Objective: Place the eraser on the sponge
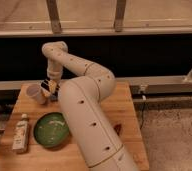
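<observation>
My gripper (49, 87) hangs over the back left of the wooden table (129, 105), just right of the clear plastic cup (35, 93). It is shut on the eraser (45, 83), which is hard to make out between the black-and-white striped fingers. The sponge is hidden; I cannot make it out under or behind the gripper. My thick white arm sweeps from the bottom middle up and over to the gripper and covers much of the table's middle.
A green plate (51, 130) lies at the front left, with a white bottle (21, 133) lying left of it. A reddish-brown oblong object (118, 129) peeks out right of the arm. A dark wall and rail run behind the table.
</observation>
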`<state>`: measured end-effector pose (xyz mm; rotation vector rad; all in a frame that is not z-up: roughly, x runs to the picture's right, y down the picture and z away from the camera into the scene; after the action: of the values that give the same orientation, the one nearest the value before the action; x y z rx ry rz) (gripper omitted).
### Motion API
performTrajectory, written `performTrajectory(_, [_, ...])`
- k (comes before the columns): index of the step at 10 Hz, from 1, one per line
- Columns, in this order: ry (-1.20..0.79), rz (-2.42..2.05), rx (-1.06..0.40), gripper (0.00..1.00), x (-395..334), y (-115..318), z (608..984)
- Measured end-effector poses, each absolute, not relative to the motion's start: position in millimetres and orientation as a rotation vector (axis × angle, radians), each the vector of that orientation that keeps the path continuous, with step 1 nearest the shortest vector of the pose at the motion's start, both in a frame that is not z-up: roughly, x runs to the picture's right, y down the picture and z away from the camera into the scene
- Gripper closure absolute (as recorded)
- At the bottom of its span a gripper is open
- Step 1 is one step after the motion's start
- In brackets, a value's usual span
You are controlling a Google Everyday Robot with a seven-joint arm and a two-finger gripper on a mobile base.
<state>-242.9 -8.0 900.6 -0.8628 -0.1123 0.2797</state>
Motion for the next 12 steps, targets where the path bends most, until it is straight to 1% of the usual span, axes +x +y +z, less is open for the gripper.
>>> performTrajectory(2, [-0.099,0.284,-0.861,1.0,-244,-8,901])
performTrajectory(5, [-0.032,0.334,-0.875,1.0,-224,-9,924])
performTrajectory(8, [-0.011,0.367,-0.885,1.0,-212,-8,936])
performTrajectory(12, [-0.015,0.361,-0.928,1.0,-214,7,950])
